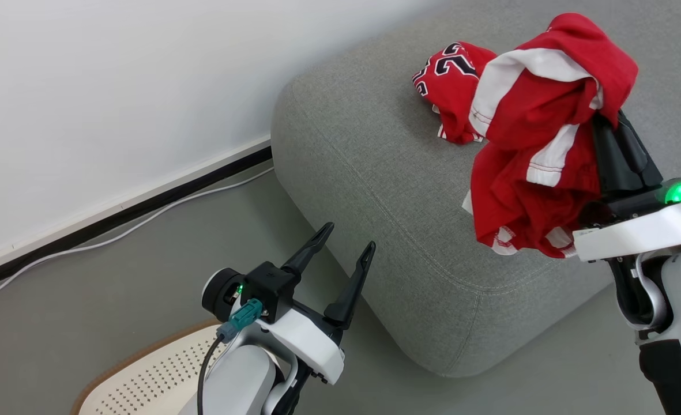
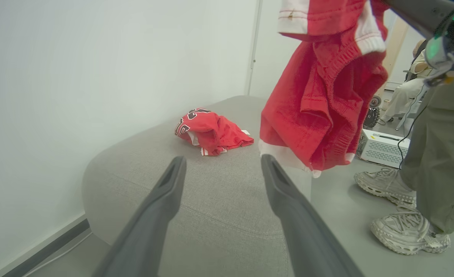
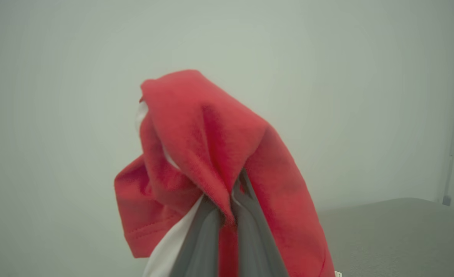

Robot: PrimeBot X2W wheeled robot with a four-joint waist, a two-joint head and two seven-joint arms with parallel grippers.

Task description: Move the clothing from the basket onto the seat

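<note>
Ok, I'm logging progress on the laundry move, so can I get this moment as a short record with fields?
right gripper: shut on a red garment with white stripes, raised clear of the seat
left gripper: open, empty, low by the seat's corner
jersey: crumpled on the seat
basket: corner in view beneath the left arm, contents unseen
person: standing beside the seat, pale trainers

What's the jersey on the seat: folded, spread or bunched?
Bunched. The jersey lies in a crumpled heap on the seat, its lettering creased and partly hidden.
</note>
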